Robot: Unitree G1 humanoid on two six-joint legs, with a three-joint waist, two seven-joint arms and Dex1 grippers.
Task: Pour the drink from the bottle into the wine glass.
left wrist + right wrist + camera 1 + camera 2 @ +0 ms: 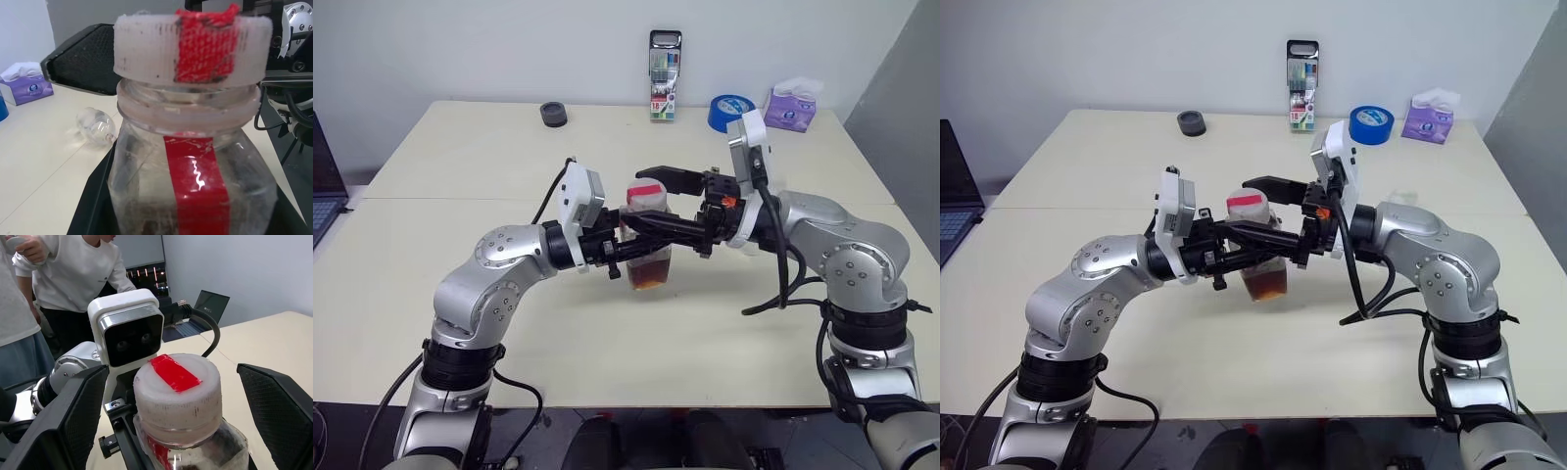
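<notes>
So the left gripper [628, 238] is clamping the bottle [648, 247] around its body and holding it upright, up off the table [460, 166], probably to keep it steady for the other arm. The right gripper [171, 396] is sitting with its fingers [73, 416] spread wide on either side of the bottle's cap [176, 391], not touching it as far as the right wrist view shows, so it looks like it's lining up to twist the cap off before any pouring happens. The drink [650, 269] is pooling dark in the lower part of the bottle. Weird bit: the wine glass [97, 126] is lying on its side on the table beyond the bottle, so that could be a problem for pouring. Count-wise it's one bottle, one wine glass, one cap, two grippers. Farther back from the bottle there's one blue tape roll [729, 110], one purple tissue pack [791, 105], one pen box [664, 76] and one small dark round thing [554, 115]. People are standing past the bottle too, in the right wrist view.
</notes>
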